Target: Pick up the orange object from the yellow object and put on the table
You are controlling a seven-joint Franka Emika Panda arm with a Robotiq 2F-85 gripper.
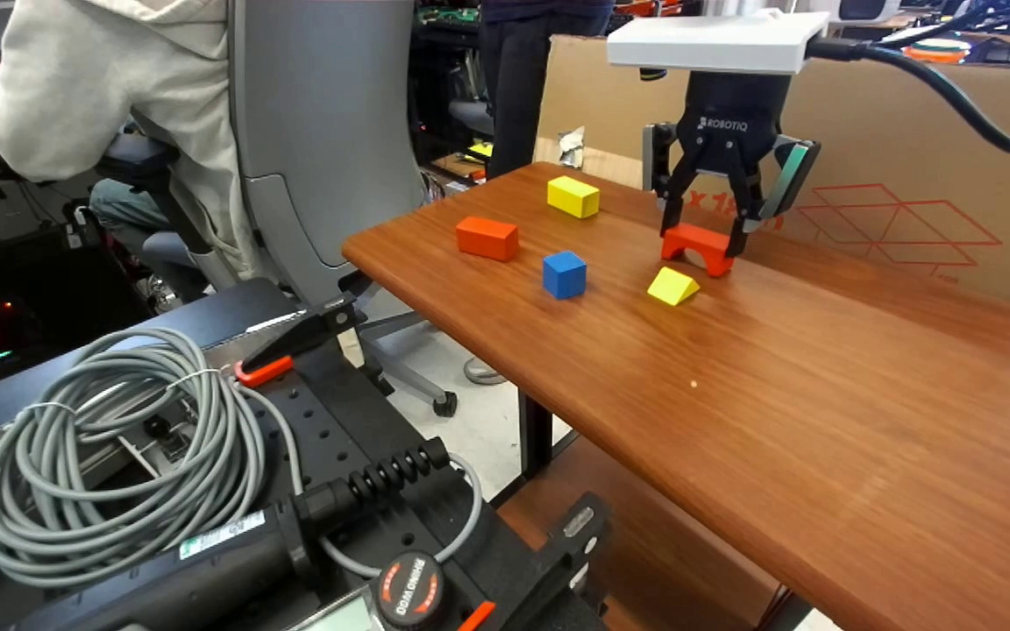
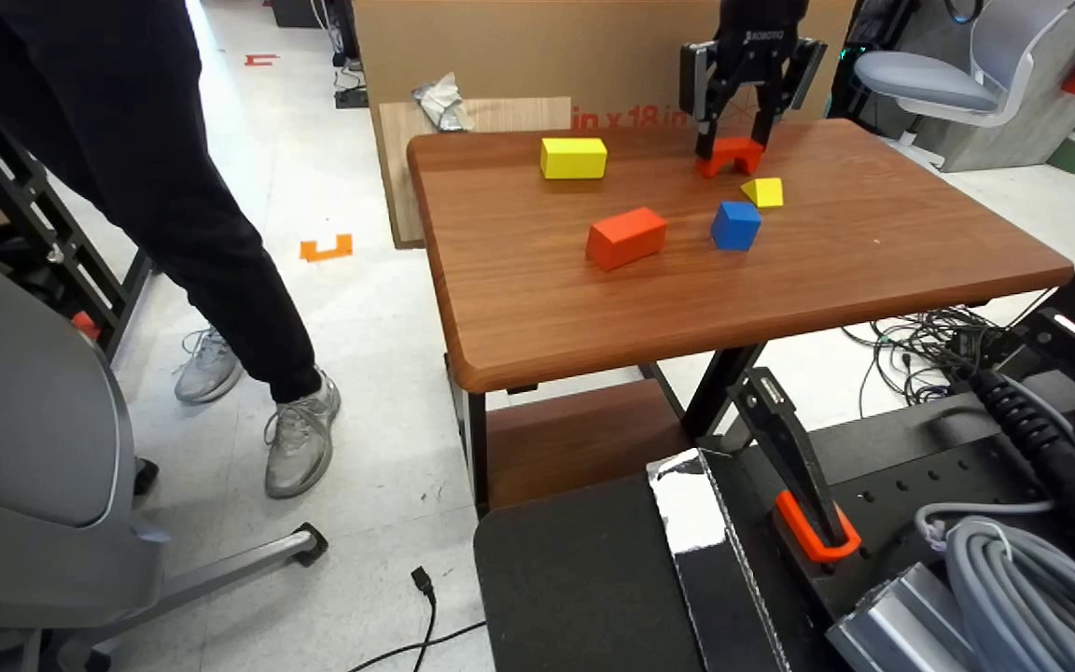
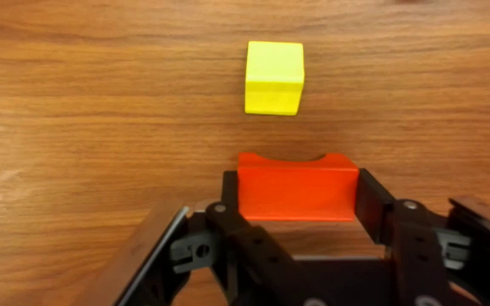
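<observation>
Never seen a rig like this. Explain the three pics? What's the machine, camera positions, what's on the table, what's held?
It's a robot; you mainly see its black two-fingered hand. Two pictures come from cameras standing outside the robot; the third from a camera on its wrist, looking down. On the wooden table lie a yellow wedge, a blue cube, a yellow block and an orange-red block. The hand grips an orange-red arch by its two ends, near the wedge. Whether the arch touches the table, I can't tell.
</observation>
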